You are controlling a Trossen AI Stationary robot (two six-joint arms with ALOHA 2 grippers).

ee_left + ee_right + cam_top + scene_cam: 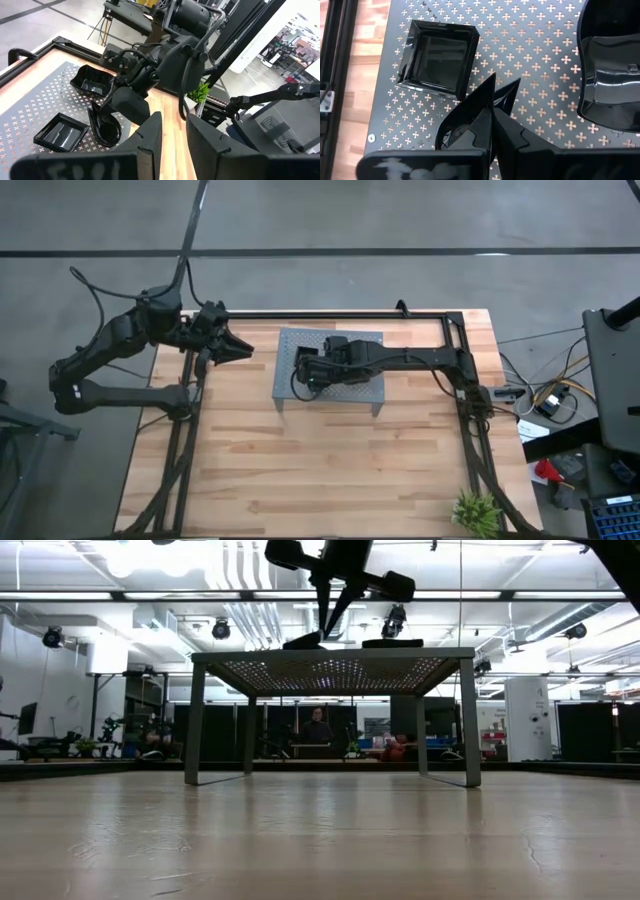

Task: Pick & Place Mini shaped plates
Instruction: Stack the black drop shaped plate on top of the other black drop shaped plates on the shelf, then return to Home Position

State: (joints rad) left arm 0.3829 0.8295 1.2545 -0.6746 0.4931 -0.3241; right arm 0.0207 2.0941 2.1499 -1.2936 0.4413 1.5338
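Observation:
Three glossy black mini plates are on the grey perforated rack (362, 394). A square plate (437, 57) lies flat on its base. A larger curved plate (612, 65) lies beside it. My right gripper (501, 89) reaches over the rack from the table's right and is shut on a teardrop plate (105, 127), which stands tilted on edge. My left gripper (174, 131) hovers off the rack's left far corner (235, 348), open by a narrow gap and holding nothing. My right gripper pinches the teardrop plate's raised rim (451, 131) between its two fingers (131, 102), coming from above and slanting down. The plate hangs tilted below the fingers, its hollow side showing in the left wrist view. Its lower edge (102, 142) is at the rack's surface; whether it touches, I cannot tell.
The rack stands on legs (195, 720) at the table's far middle, with bare wood in front of it. A black frame rail (330, 314) runs along the far edge. A small green plant (477, 510) sits at the near right corner. A person stands far behind the table (318, 730).

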